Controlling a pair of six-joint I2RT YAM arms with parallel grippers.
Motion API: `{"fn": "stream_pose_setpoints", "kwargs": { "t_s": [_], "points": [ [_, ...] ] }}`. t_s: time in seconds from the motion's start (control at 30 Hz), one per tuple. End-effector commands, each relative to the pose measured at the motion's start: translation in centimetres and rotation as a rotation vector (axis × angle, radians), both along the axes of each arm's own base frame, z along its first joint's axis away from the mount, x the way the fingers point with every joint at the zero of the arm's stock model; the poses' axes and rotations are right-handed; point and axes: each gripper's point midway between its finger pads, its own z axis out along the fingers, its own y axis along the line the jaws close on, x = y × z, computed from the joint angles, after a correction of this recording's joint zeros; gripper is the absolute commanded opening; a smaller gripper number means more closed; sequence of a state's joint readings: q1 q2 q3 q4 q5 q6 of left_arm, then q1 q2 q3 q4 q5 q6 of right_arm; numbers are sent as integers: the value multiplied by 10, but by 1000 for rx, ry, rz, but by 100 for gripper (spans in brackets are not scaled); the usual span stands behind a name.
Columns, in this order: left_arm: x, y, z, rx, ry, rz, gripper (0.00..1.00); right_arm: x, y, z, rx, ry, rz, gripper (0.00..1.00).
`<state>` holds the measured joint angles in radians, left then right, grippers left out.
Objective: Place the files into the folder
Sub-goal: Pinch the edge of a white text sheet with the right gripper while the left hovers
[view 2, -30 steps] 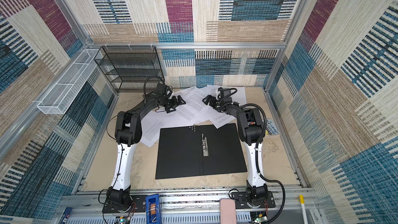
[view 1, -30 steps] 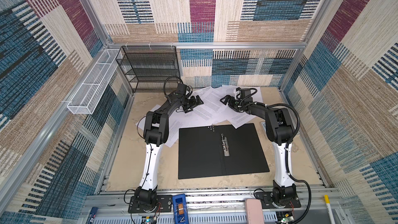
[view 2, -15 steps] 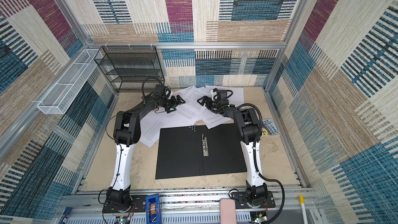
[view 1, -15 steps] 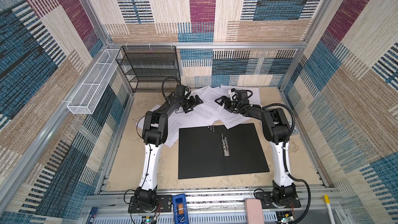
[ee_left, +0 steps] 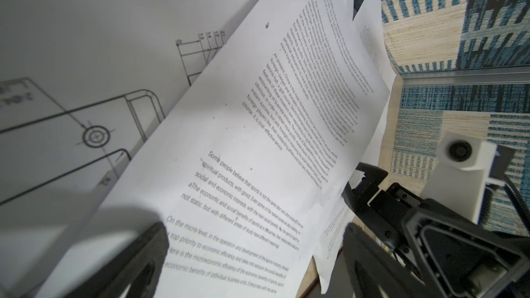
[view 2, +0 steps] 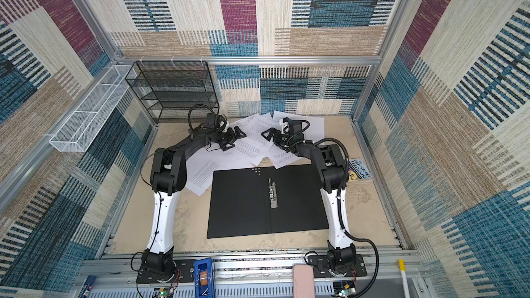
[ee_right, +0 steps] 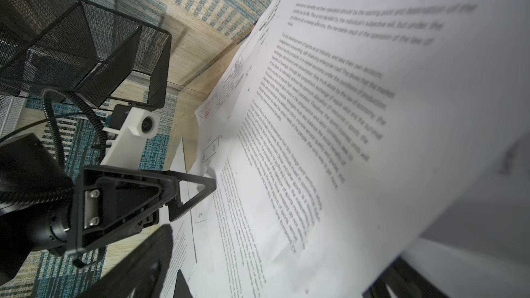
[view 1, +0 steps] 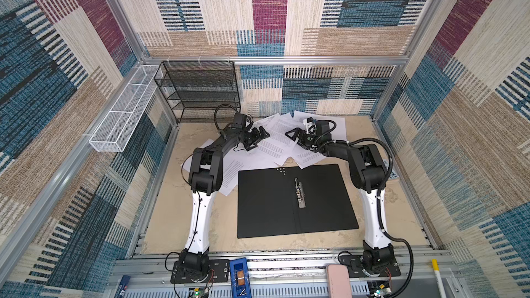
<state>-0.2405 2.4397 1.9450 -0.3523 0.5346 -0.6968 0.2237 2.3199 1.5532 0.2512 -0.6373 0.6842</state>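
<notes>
The right tool has edged toward the left tool, both wide and empty above the loose papers, with the open folder in front of them still unfilled.

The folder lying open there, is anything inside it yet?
Inside the folder only its metal clip and a few pale dots show; the files lie spread behind it. Whatever is beneath the folder is covered.
</notes>
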Motion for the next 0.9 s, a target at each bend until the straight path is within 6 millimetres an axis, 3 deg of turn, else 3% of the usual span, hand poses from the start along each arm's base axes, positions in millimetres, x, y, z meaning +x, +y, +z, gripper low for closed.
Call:
{"fn": "stream_pose_setpoints", "kwargs": {
  "t_s": [0.0,0.33,0.87],
  "points": [
    [-39,24,-61,114,253,85,98,-6,7,14,67,-18,15,98],
    [-43,30,-67,105,277,118,98,-9,18,20,158,13,-51,87],
    [-47,35,-76,93,312,150,98,-17,23,19,350,94,-240,51]
  ]
}}
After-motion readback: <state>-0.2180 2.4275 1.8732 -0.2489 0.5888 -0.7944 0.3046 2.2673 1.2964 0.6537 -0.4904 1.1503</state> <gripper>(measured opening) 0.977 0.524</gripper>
